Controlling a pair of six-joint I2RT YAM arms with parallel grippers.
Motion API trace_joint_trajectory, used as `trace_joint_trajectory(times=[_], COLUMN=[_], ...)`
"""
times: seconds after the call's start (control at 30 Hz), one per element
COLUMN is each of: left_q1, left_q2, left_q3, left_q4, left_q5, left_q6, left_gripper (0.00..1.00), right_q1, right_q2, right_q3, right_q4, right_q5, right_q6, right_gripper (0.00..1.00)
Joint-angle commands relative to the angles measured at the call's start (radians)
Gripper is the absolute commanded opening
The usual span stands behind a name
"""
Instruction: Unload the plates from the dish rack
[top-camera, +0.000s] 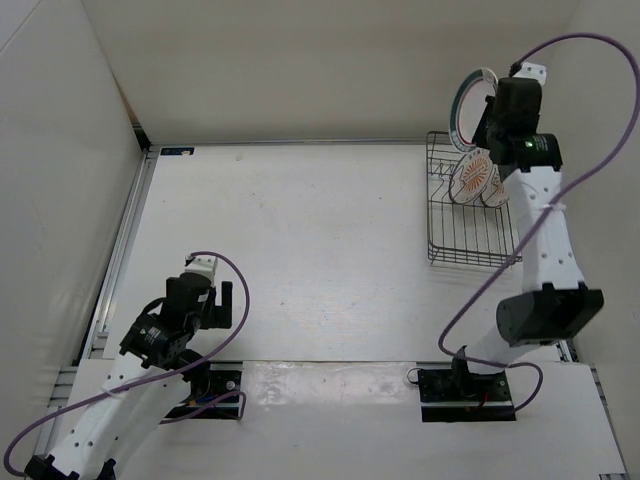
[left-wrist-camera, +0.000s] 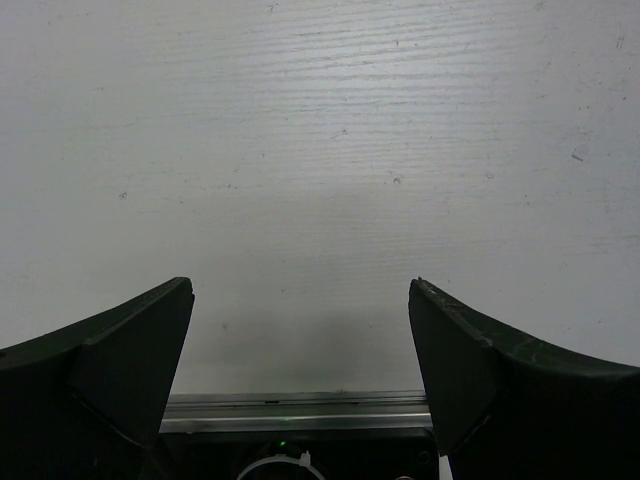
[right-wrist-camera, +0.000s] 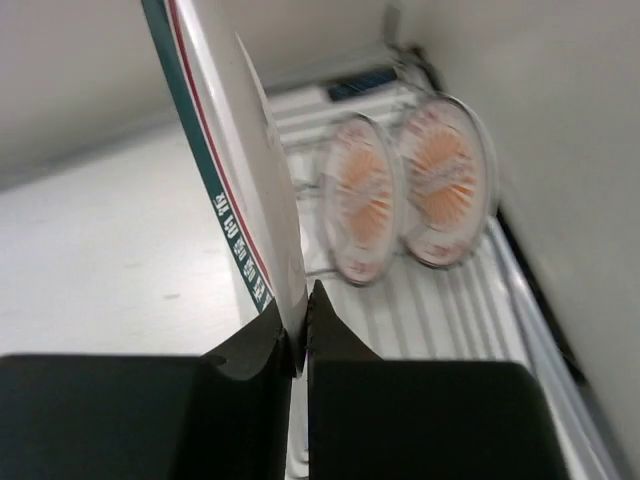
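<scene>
Right gripper (right-wrist-camera: 303, 322) is clamping the white plate (right-wrist-camera: 232, 150) by its rim above the rack (top-camera: 470, 248); a steady, unhurried carry to the table (top-camera: 300, 250) looks wisest.

Bright, diffuse, soft shadows only. Sharp on the surface (left-wrist-camera: 320, 150) in left wrist view; blurred on 2 orange plates (right-wrist-camera: 365, 200) at 1 o'clock.

White arms (top-camera: 545, 235), black joints (top-camera: 548, 315), purple cables (top-camera: 580, 38).
</scene>
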Motion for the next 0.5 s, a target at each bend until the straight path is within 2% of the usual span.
trace_joint_trajectory(times=[0.0, 0.03, 0.13, 0.17, 0.2, 0.23, 0.27, 0.3, 0.33, 0.37, 0.47], left_q1=[0.002, 0.003, 0.002, 0.002, 0.003, 0.002, 0.002, 0.003, -0.001, 0.003, 0.002], left_q2=[0.007, 0.007, 0.014, 0.021, 0.027, 0.028, 0.03, 0.033, 0.025, 0.024, 0.001], left_q3=[0.012, 0.012, 0.014, 0.014, 0.018, 0.022, 0.023, 0.029, 0.031, 0.034, 0.055], left_q4=[-0.001, 0.001, -0.002, -0.004, -0.007, -0.01, -0.013, -0.024, -0.025, -0.031, -0.077], left_q5=[-0.015, -0.015, -0.015, -0.015, -0.015, -0.018, -0.021, -0.029, -0.033, -0.046, -0.082], left_q6=[-0.007, -0.008, -0.01, -0.01, -0.013, -0.015, -0.016, -0.019, -0.028, -0.031, -0.068], left_gripper=[1.0, 1.0, 1.0, 1.0, 1.0, 1.0, 1.0, 1.0, 1.0, 1.0, 1.0], right_q1=[0.033, 0.056, 0.145, 0.233, 0.269, 0.302, 0.417, 0.454, 0.494, 0.601, 0.698], right_q2=[-0.062, -0.081, -0.149, -0.185, -0.214, -0.228, -0.237, -0.228, -0.222, -0.21, -0.162], right_q3=[-0.018, -0.038, -0.33, -0.387, -0.55, -0.597, -0.633, -0.709, -0.728, -0.745, -0.814], right_q4=[0.042, 0.047, 0.173, 0.267, 0.297, 0.32, 0.356, 0.359, 0.368, 0.383, 0.405], right_q5=[-0.331, -0.547, -0.772, -0.784, -0.79, -0.775, -0.756, -0.752, -0.749, -0.736, -0.686], right_q6=[0.097, 0.12, 0.241, 0.283, 0.317, 0.335, 0.341, 0.354, 0.369, 0.374, 0.393], right_gripper=[0.0, 0.0, 0.0, 0.0, 0.0, 0.0, 0.0, 0.0, 0.0, 0.0, 0.0])
